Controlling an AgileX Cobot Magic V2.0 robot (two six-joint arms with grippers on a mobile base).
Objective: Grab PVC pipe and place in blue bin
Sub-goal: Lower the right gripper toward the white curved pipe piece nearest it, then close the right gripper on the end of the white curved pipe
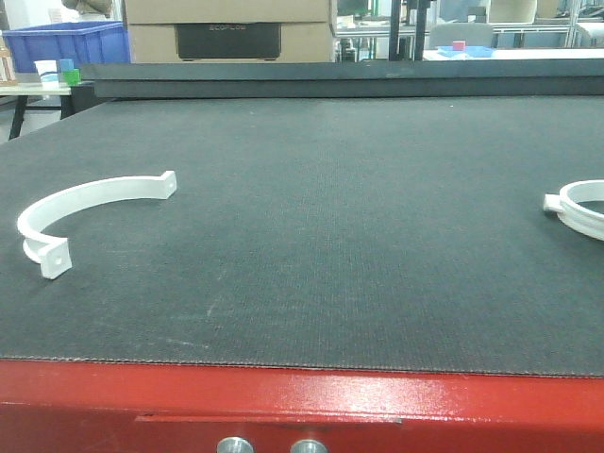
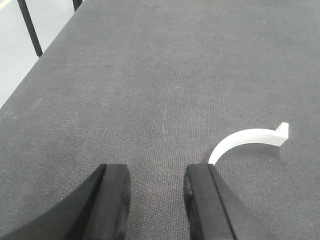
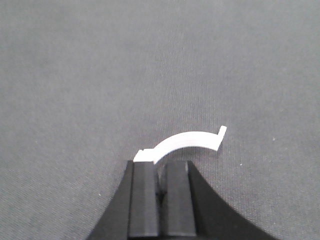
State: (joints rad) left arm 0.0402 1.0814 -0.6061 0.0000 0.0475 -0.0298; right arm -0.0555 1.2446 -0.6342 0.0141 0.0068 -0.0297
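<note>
The left PVC half-ring (image 1: 92, 192) lies flat on the dark mat (image 1: 321, 236) near its left edge; the right PVC half-ring (image 1: 572, 213) lies at the far right, cut off by the frame. The blue bin (image 1: 66, 42) stands beyond the mat's far left corner.

Neither arm shows in the front view. The left gripper (image 2: 155, 175) hangs high over the mat with its jaws spread and nothing between them, the half-ring (image 2: 245, 136) below, toward its right finger. The right gripper (image 3: 160, 167) is pinched to a thin slit, with the half-ring (image 3: 190, 139) just past the tips; contact cannot be made out. Bare mat lies ahead of both grippers.
</note>
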